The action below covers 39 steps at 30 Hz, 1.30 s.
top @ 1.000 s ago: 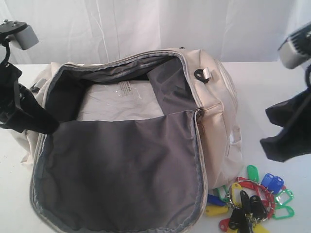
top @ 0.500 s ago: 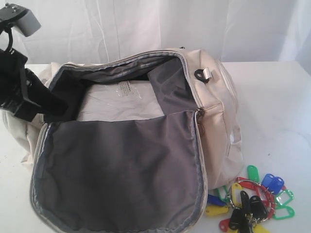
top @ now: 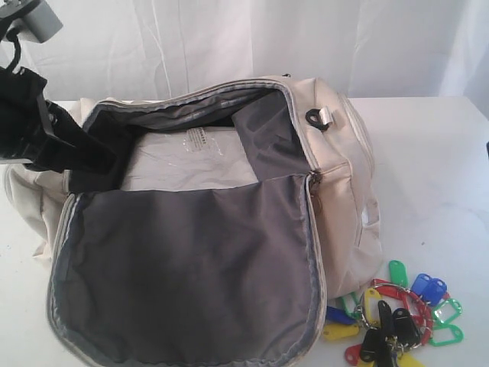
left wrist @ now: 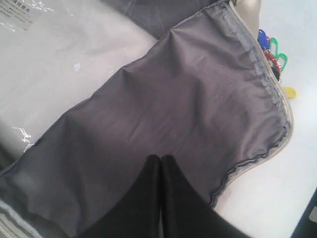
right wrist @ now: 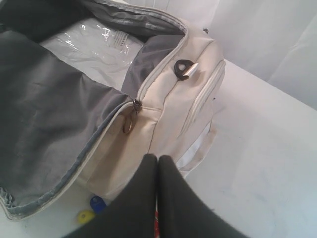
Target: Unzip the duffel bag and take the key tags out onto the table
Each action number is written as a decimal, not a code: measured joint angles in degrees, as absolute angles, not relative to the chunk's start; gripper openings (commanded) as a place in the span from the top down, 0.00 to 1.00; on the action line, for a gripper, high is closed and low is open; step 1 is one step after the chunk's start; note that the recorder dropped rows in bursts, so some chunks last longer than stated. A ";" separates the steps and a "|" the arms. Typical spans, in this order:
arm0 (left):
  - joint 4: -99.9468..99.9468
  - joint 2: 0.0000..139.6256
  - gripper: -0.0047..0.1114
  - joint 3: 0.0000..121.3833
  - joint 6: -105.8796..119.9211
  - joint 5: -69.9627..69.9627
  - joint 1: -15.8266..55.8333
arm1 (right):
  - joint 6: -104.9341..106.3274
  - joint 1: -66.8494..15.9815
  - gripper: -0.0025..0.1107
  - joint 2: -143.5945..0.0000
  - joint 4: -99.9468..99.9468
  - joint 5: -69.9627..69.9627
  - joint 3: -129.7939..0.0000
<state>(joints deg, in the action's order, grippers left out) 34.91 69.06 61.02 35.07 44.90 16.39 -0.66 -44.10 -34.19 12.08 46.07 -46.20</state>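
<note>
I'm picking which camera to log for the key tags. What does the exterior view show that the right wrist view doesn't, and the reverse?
Exterior only: the whole bunch of key tags on the table, and the left arm. Right wrist only: the right fingers, pressed shut. Both: the open duffel bag, its grey lining, the plastic packet.

1. Duffel bag (top: pixel 340 183) took up the left and middle of the table (top: pixel 435 153). Its main opening was unzipped wide and clear from above.
2. Open flap (top: pixel 191 267) lay grey lining up toward the near edge, covering that stretch of table.
3. Clear plastic packet (top: pixel 191 157) covered the bag floor.
4. Left gripper (left wrist: pixel 160 159), jaws closed, sat at the opening's left rim and blocked that side.
5. Key tags (top: pixel 393 317) lay on the table just beside the bag's near right corner.
6. Table right of the bag was bare back to the white curtain (top: pixel 229 38), the widest free lane.
</note>
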 measured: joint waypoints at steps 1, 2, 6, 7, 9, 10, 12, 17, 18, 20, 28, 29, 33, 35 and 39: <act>34.91 69.06 0.96 61.02 35.07 44.90 16.39 | -0.58 -44.10 0.98 -34.19 12.08 46.07 -46.20; 34.91 69.06 0.96 61.02 35.07 44.90 16.39 | -0.58 -44.10 0.98 -34.19 12.08 45.96 -46.20; 34.91 69.06 0.96 61.02 35.07 44.90 16.39 | -0.58 -44.10 0.98 -34.19 12.08 45.72 -46.20; 34.91 69.06 0.96 61.02 35.07 44.90 16.39 | -0.58 -44.10 0.98 -34.19 12.08 45.72 -46.20; 34.91 69.06 0.96 61.02 35.07 44.90 16.39 | -0.96 -44.10 0.98 -34.19 12.08 45.60 -46.20; 34.91 69.06 0.96 61.02 35.07 44.90 16.39 | -1.08 -44.10 0.98 -34.19 12.08 45.60 -46.20; 34.79 69.06 0.96 61.02 35.07 44.53 16.39 | -1.08 -44.10 0.98 -34.19 12.08 45.48 -46.20; 34.32 66.27 0.96 61.02 34.96 42.48 16.39 | -1.19 -44.10 0.98 -34.19 12.08 45.38 -46.20; 34.32 64.76 0.96 61.02 34.96 42.23 16.39 | -1.19 -44.10 0.98 -34.19 12.08 45.38 -46.20; 34.32 61.08 0.96 61.02 34.96 42.00 16.39 | -1.19 -44.10 0.98 -34.19 12.08 45.38 -46.20; 34.32 43.59 0.96 61.02 34.96 41.27 16.39 | -1.19 -44.10 0.98 -34.19 12.08 45.38 -46.20; 34.32 41.00 0.96 61.02 34.96 41.27 16.39 | -1.19 -44.10 0.98 -34.19 12.08 45.38 -46.20; 34.59 30.75 0.96 61.02 34.96 41.27 13.96 | -1.19 -44.10 0.98 -34.19 12.08 45.38 -46.20; 34.59 26.05 0.96 61.02 34.96 41.27 11.46 | -1.19 -44.10 0.98 -34.19 12.08 45.38 -46.20; 34.81 17.44 0.96 59.46 34.96 41.17 8.40 | -1.19 -44.10 0.98 -34.19 12.08 45.38 -46.20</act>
<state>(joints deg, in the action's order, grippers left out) 34.81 17.44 59.46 34.96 41.17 8.40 -1.19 -44.10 -34.19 12.08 45.38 -46.20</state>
